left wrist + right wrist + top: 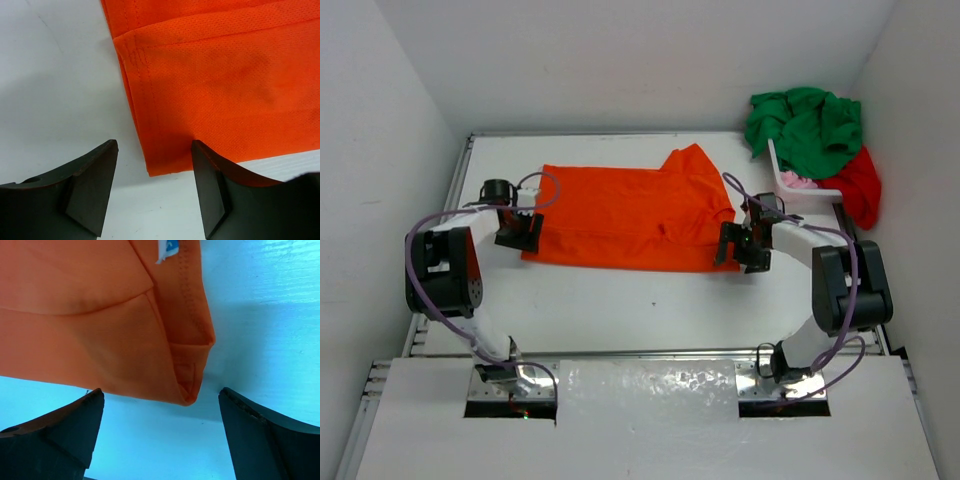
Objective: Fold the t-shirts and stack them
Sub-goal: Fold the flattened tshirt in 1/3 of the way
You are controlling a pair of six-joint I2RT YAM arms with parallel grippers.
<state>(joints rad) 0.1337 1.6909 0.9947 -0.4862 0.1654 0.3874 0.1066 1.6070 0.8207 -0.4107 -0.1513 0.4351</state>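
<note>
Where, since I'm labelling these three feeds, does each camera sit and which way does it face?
Top external: above and behind the arms, looking down on the white table and the flat orange cloth t-shirt; both arms, the left hand and the right hand show.
Left wrist: on the left arm, facing down at the shirt's corner; its open fingers show.
Right wrist: on the right arm, facing the shirt's folded corner; its open fingers show.
Shared: all three see the orange shirt.

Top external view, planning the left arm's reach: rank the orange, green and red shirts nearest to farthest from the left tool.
1. Orange shirt, right beside the left tool.
2. Green shirt, far right corner.
3. Red shirt, at the right edge.
</note>
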